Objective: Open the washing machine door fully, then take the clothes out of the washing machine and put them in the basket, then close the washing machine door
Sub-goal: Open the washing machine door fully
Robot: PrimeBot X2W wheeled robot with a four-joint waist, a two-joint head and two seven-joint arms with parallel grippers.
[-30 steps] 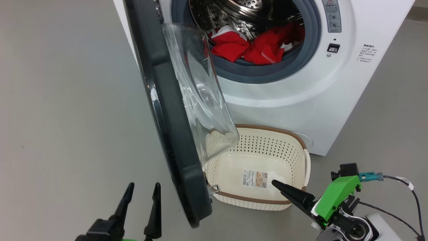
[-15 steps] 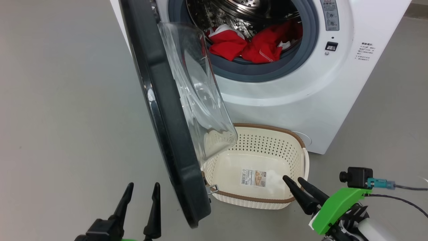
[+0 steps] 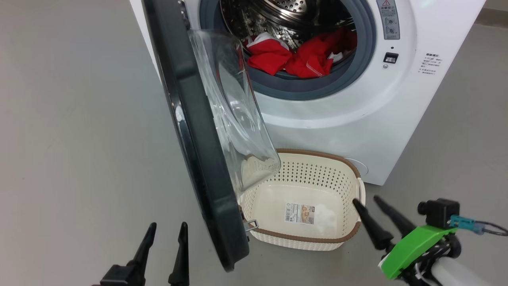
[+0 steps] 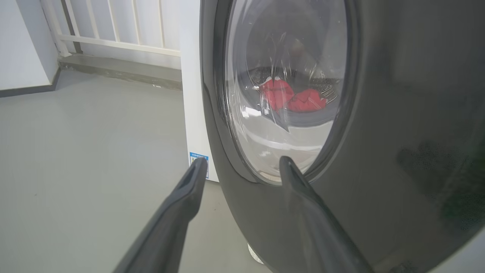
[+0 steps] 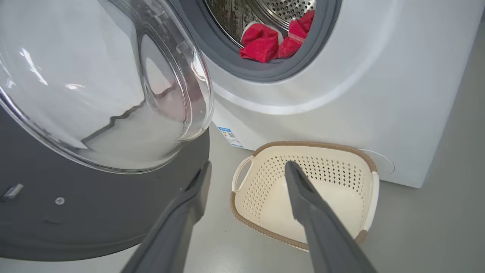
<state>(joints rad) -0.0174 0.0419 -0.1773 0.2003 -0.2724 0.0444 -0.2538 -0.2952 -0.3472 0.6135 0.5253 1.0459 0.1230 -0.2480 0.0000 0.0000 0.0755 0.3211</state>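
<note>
Left claw (image 3: 168, 227) sits low on my left side, fingers spread, nothing in it. It's just outside the washing machine door (image 3: 198, 139). In the left wrist view one finger (image 4: 303, 197) overlaps the glossy black rim; can't tell if it's touching.

Right claw (image 3: 365, 200) is also spread and holds nothing. Its tips hover at the basket's (image 3: 309, 174) near right corner, one over the rim and the other over the floor (image 3: 79, 119).

Door is swung out, roughly edge-on to me. The glass bowl (image 3: 234, 107) bulges toward the basket and hangs above its left end. The metal latch hook (image 3: 252, 225) on the door's inner face is low, just beside the basket's near left corner.

Basket is on the floor just in front of the washing machine (image 3: 357, 111), with a paper label (image 3: 300, 213) on its bottom.

Clothes (image 3: 293, 59), red with white trim, are bunched at the front lip of the steel drum (image 3: 293, 8), resting against the grey gasket (image 3: 301, 85).
</note>
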